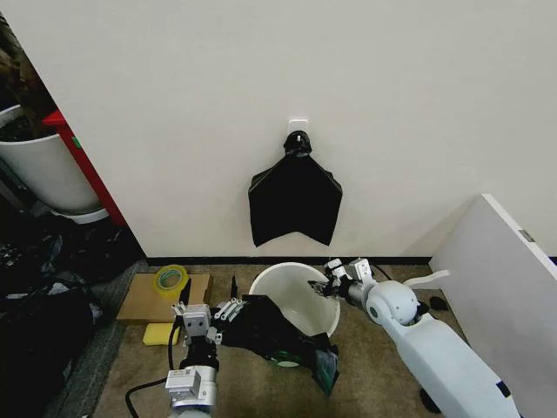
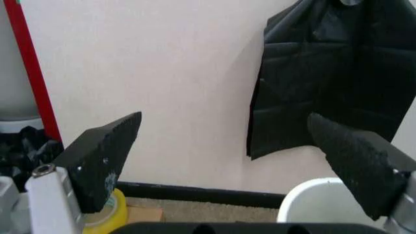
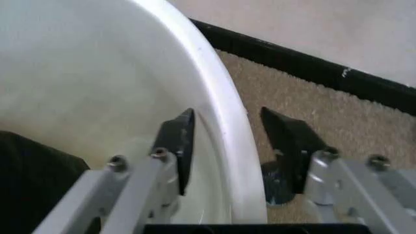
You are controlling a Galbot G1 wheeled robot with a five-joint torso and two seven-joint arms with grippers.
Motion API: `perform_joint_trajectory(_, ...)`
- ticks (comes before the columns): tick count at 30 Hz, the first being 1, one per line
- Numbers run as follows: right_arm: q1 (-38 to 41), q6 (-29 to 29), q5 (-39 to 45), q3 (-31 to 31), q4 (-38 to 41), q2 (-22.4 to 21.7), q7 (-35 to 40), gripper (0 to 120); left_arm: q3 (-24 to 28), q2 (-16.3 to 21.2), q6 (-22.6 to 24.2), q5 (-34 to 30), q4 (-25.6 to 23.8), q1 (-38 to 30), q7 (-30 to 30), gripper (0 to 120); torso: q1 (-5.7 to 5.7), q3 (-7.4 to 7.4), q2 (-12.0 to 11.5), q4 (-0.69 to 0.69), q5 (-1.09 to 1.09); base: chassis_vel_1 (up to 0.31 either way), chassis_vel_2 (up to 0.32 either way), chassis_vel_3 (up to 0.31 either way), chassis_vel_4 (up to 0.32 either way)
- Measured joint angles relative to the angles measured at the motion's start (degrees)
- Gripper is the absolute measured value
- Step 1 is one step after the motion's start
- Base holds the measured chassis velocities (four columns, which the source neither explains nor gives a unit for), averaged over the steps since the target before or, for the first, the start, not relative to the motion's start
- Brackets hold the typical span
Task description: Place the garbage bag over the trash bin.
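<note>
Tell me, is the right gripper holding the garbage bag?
No, the right gripper straddles the trash bin rim, partly open, with no bag between its fingers.

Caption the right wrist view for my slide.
Right gripper partly open, jaws straddling the round cream-white plastic bucket's rolled rim.

This looks like a plain office or lab corner set up for robot trials. A cream wall [image 1: 261, 78] with a black baseboard [image 1: 287, 259] meets short brown carpet [image 1: 252, 383]. Left of the wall stand a large white planter [image 1: 39, 170] and a red panel [image 1: 83, 161]. Below the wall, a flat cardboard sheet [image 1: 144, 300] carries a yellow tape roll [image 1: 171, 279].
</note>
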Motion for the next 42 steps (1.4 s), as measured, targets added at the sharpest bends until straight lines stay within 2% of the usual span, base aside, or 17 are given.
perform_joint_trajectory(2,-2.3,1.2,4.5,-0.3,2.4,-0.7,7.3,22,0.1,0.0,0.2,0.1,-0.1,0.1,-0.4,100,0.00,0.00,0.0,0.00,0.00,0.000,0.000,0.000,0.000)
perform_joint_trajectory(3,-2.3,1.2,4.5,-0.3,2.4,-0.7,7.3,22,0.1,0.0,0.2,0.1,-0.1,0.1,-0.4,100,0.00,0.00,0.0,0.00,0.00,0.000,0.000,0.000,0.000)
perform_joint_trajectory(6,-4.9,4.4,11.5,-1.6,5.7,-1.5,22.2,8,0.2,-0.1,0.5,0.1,-0.3,0.2,-1.1,100,0.00,0.00,0.0,0.01,0.03,0.000,0.000,0.000,0.000)
perform_joint_trajectory(7,-4.9,4.4,11.5,-1.6,5.7,-1.5,22.2,8,0.2,-0.1,0.5,0.1,-0.3,0.2,-1.1,100,0.00,0.00,0.0,0.01,0.03,0.000,0.000,0.000,0.000)
perform_joint_trajectory(9,-7.7,9.6,18.5,-2.1,9.7,-2.0,34.6,1,0.2,0.0,0.6,0.2,-0.8,0.4,-1.5,100,0.00,0.00,0.0,0.01,-0.01,0.000,0.000,0.000,0.000)
perform_joint_trajectory(10,-9.1,11.5,21.3,-2.1,11.6,-2.1,39.1,0,0.2,0.1,0.6,0.2,-0.9,0.5,-1.7,100,0.00,0.00,0.0,0.00,0.00,0.000,0.000,0.000,0.000)
perform_joint_trajectory(11,-9.1,11.5,21.3,-2.1,11.6,-2.1,39.1,0,0.2,0.1,0.6,0.2,-0.9,0.5,-1.7,100,0.00,0.00,0.0,0.00,0.00,0.000,0.000,0.000,0.000)
perform_joint_trajectory(14,-15.0,17.7,28.5,-0.5,18.0,-1.8,50.4,0,0.3,0.4,0.7,0.2,-1.2,0.5,-2.0,100,0.00,0.00,0.0,0.00,-0.02,0.000,0.000,0.000,0.000)
perform_joint_trajectory(15,-15.0,17.7,28.5,-0.5,18.0,-1.8,50.4,0,0.3,0.4,0.7,0.2,-1.2,0.5,-2.0,100,0.00,0.00,0.0,0.00,-0.02,0.000,0.000,0.000,0.000)
perform_joint_trajectory(19,-21.3,24.2,29.4,0.7,23.2,1.0,58.9,0,0.9,0.4,0.8,0.2,-1.2,0.3,-2.3,100,-0.01,0.00,0.0,-0.01,-0.01,0.000,0.000,0.000,0.000)
perform_joint_trajectory(26,-23.5,30.3,27.8,3.7,22.4,7.3,61.7,0,1.4,0.4,1.2,0.3,-1.3,-0.1,-2.5,100,-0.01,0.00,0.0,0.00,0.00,0.000,0.000,0.000,0.000)
perform_joint_trajectory(29,-23.2,33.2,23.8,4.2,19.5,10.8,63.1,0,1.3,0.7,1.2,0.2,-1.5,-0.3,-2.5,100,-0.01,0.00,0.0,0.01,0.00,0.000,0.000,0.000,0.000)
perform_joint_trajectory(32,-23.3,33.8,21.4,3.9,18.5,11.9,63.6,0,1.2,0.9,1.3,0.2,-1.6,-0.3,-2.6,100,-0.01,0.00,0.0,0.00,0.00,0.000,0.000,0.000,0.000)
perform_joint_trajectory(35,-23.3,34.0,19.6,3.2,17.8,12.5,64.5,5,1.2,1.1,1.3,0.1,-1.6,-0.3,-2.6,100,-0.01,0.00,0.0,0.00,0.00,0.000,0.000,0.000,0.000)
perform_joint_trajectory(38,-23.4,33.3,18.5,2.4,18.0,12.6,65.2,19,1.2,1.2,1.3,0.1,-1.5,-0.4,-2.7,100,-0.01,0.00,0.0,0.00,0.00,0.000,0.000,0.000,0.000)
perform_joint_trajectory(40,-23.4,33.1,17.9,2.2,18.3,12.5,65.5,23,1.2,1.2,1.3,0.1,-1.3,-0.5,-2.7,100,-0.01,0.00,0.0,0.00,0.00,0.000,0.000,0.000,0.000)
perform_joint_trajectory(42,-23.4,33.0,16.7,1.7,19.3,12.4,65.7,31,1.2,1.2,1.3,0.0,-0.9,-0.7,-2.7,100,-0.01,0.00,0.0,0.00,0.00,0.000,0.000,0.000,0.000)
